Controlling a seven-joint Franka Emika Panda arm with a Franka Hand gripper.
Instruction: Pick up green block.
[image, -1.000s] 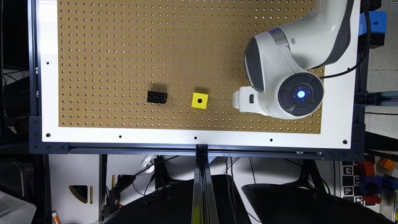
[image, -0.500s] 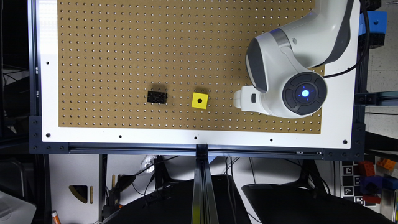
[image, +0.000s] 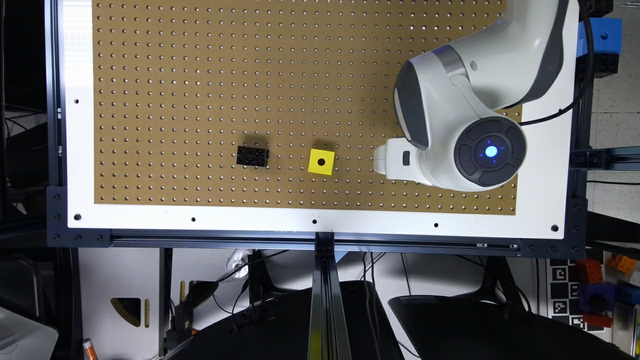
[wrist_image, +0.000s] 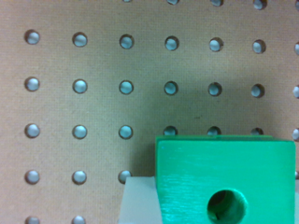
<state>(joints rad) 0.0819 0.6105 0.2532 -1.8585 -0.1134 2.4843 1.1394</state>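
From the wrist view, a pale finger (wrist_image: 140, 198) sits flat against one side of the green block (wrist_image: 226, 177). Only a sliver of the other finger shows at the far side of the block, so I cannot tell whether the fingers are pinching it or standing spread around it. The block fills the near part of that picture, its round dark hole facing up, with the brown pegboard (wrist_image: 93, 70) behind it.

In the exterior view the gripper (image: 387, 160) shows as a white stub under the big white arm (image: 465, 135), low over the pegboard near the edge on the exterior view's right. The block lies beneath it there, hidden by the arm. The yellow cube (image: 321, 161) is near, toward the exterior view's left, and the black brick (image: 252, 156) further along the same line, well apart from the gripper.

My worry is the grip. If only one finger bears on the block, or the hold is off-centre, the smooth plastic could twist or slide out as the arm lifts, and drop back onto the board.
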